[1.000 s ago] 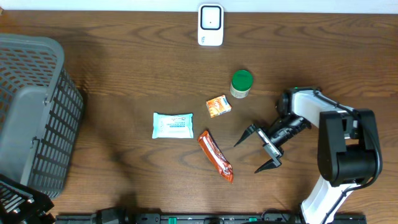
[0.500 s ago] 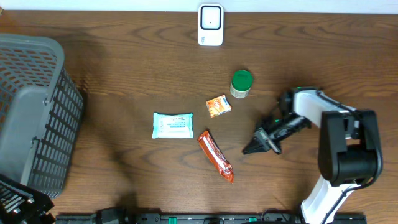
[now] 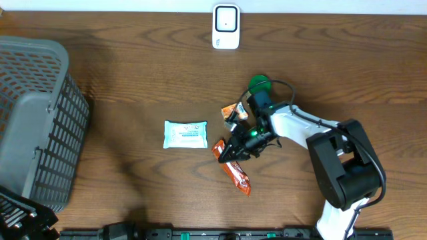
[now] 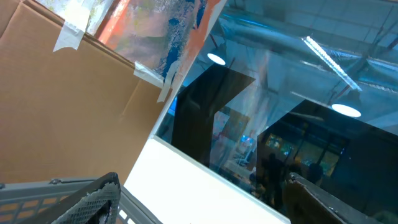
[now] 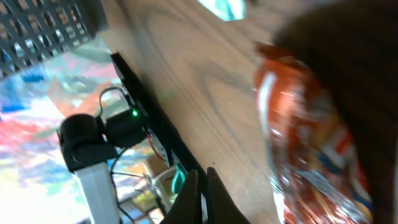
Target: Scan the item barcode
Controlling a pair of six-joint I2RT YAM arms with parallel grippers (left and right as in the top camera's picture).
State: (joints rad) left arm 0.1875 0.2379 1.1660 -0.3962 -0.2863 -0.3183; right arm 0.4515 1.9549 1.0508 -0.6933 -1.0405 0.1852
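Observation:
A white barcode scanner (image 3: 225,27) stands at the table's far edge. Several items lie mid-table: a red-orange snack bar (image 3: 235,172), a small orange packet (image 3: 234,112), a light blue packet (image 3: 185,134) and a green-lidded jar (image 3: 259,85). My right gripper (image 3: 224,155) is shut with nothing between its fingers, its tips at the bar's upper end. The right wrist view shows the shut gripper (image 5: 203,172) above the wood, just left of the blurred bar (image 5: 305,130). My left gripper (image 4: 202,186) is open and points up, away from the table.
A grey mesh basket (image 3: 33,120) fills the table's left side. The left arm (image 3: 17,221) sits at the bottom left corner. My right arm (image 3: 300,130) stretches across the right middle, partly covering the jar and the orange packet.
My right gripper shut empty, then swung left from the table's right side to the snack bar's upper end. The left arm and the items have not moved.

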